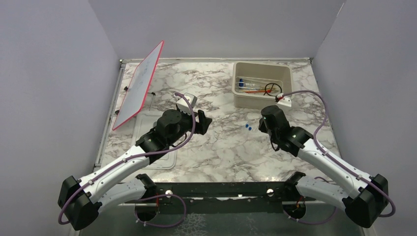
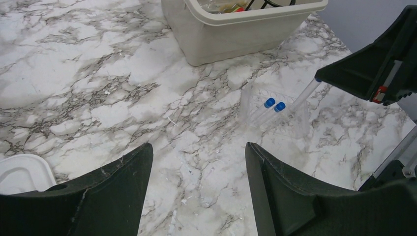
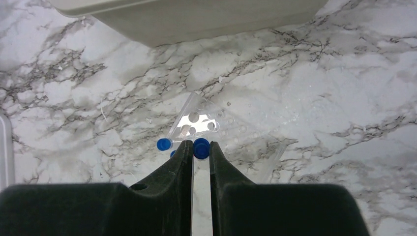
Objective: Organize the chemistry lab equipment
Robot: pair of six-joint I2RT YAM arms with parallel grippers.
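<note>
Our right gripper [image 3: 199, 149] angles down, fingers pinched on a tilted blue-capped tube [image 2: 305, 95] at the clear rack [image 3: 195, 117]. Our left gripper [image 2: 198, 146] hovers nearby, fingers wide apart, empty.

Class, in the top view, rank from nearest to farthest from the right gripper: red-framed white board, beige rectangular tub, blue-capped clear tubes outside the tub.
1. Blue-capped clear tubes, just left of the right gripper.
2. Beige rectangular tub, beyond it, far side.
3. Red-framed white board, far left.
</note>
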